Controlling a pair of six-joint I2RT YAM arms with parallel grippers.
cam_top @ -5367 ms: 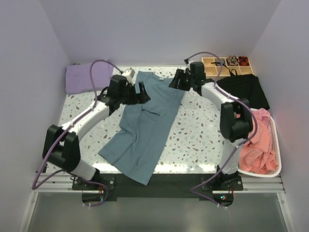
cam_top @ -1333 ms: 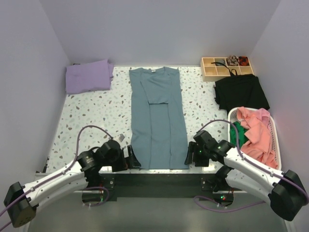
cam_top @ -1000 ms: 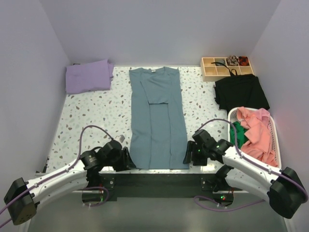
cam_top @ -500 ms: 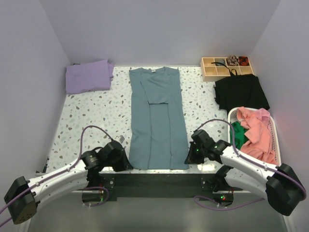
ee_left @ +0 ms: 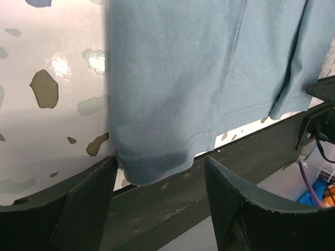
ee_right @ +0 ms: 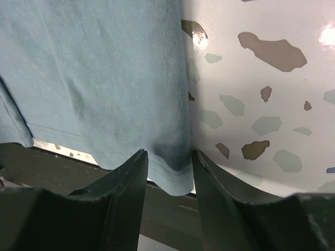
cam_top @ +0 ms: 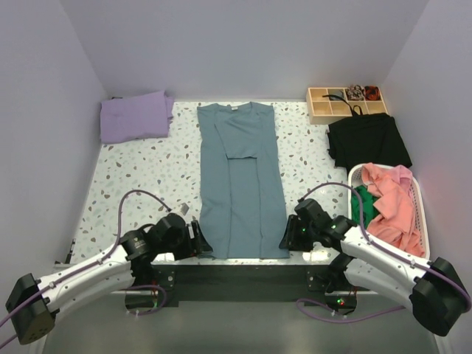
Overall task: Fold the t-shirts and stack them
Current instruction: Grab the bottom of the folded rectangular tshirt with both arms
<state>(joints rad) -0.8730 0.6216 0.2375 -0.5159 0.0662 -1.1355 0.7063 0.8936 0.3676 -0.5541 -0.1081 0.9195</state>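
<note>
Both arms have swung back from the collar end of the slate-blue t-shirt to its hem, and the shirt, askew earlier, now lies straight. It runs down the middle of the terrazzo table as a long narrow strip, collar at the table's far edge and hem just short of its near edge. At the table's near edge the left gripper sits low at the hem's left corner, its fingers spread wide, the corner lying loose in the gap and not pinched. The right gripper sits at the hem's right corner, fingers parted more narrowly, with the cloth between them but not clamped. On the table's far-left corner lies the folded lavender t-shirt. By the table's right edge, salmon-pink t-shirts fill a white basket, with a black garment beyond it.
</note>
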